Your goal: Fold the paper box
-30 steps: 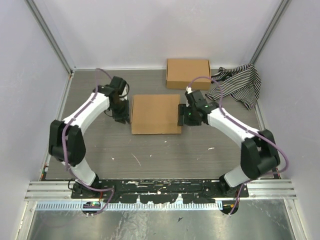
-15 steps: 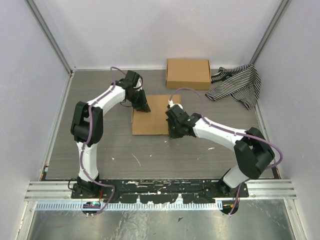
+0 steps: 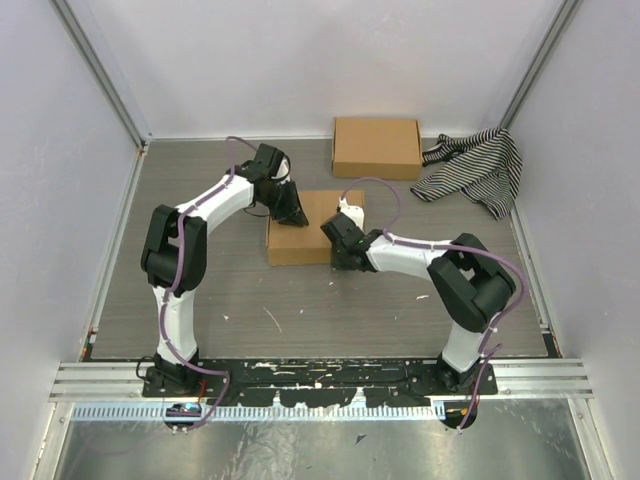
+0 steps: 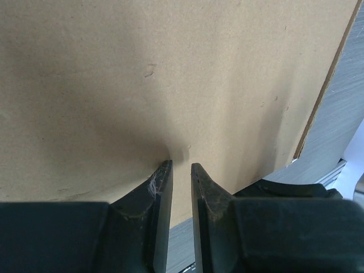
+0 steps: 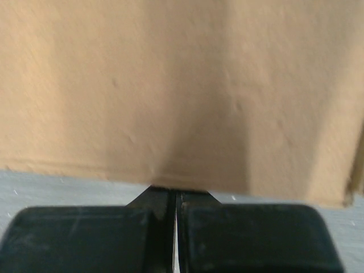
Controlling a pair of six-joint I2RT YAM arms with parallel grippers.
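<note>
Paper box (image 3: 305, 235), plain brown, unprinted

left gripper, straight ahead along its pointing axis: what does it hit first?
The paper box. In the left wrist view the left gripper points squarely at the brown cardboard face, jaws nearly closed, tips at or almost on it. Whether they actually touch is unclear.

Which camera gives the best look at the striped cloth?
The top external view: the striped cloth lies crumpled at the table's far right, beside the spare box. Both wrist views show only brown cardboard close up, no cloth.
</note>
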